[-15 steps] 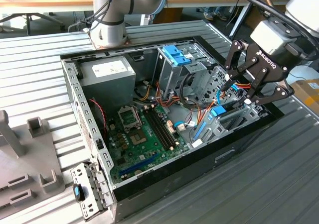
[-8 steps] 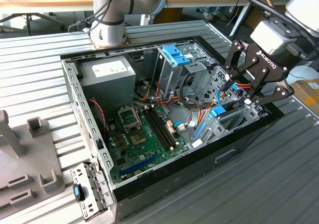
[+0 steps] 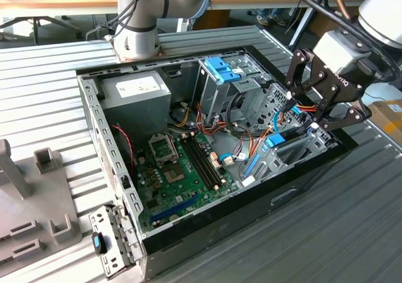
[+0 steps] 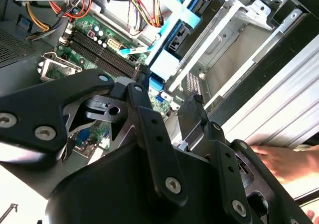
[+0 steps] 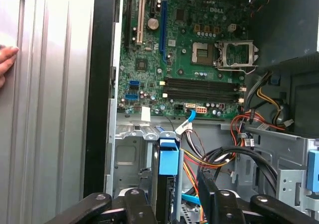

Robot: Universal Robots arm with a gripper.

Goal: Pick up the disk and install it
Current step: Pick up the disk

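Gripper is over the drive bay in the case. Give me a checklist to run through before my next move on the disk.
1. Fingers open: ok. The gripper is part open.
2. Alignment: ok. In the first wrist view the blue end tab of the disk sits between the fingers.
3. Grasp: not ok. Nothing is held; the disk stands on edge inside the case.
4. Cables: not ok. They crowd right beside the disk, near one finger.
5. Workspace: not ok. A person's hand rests on the table beside the case.
6. Disk free of its bay: cannot tell.
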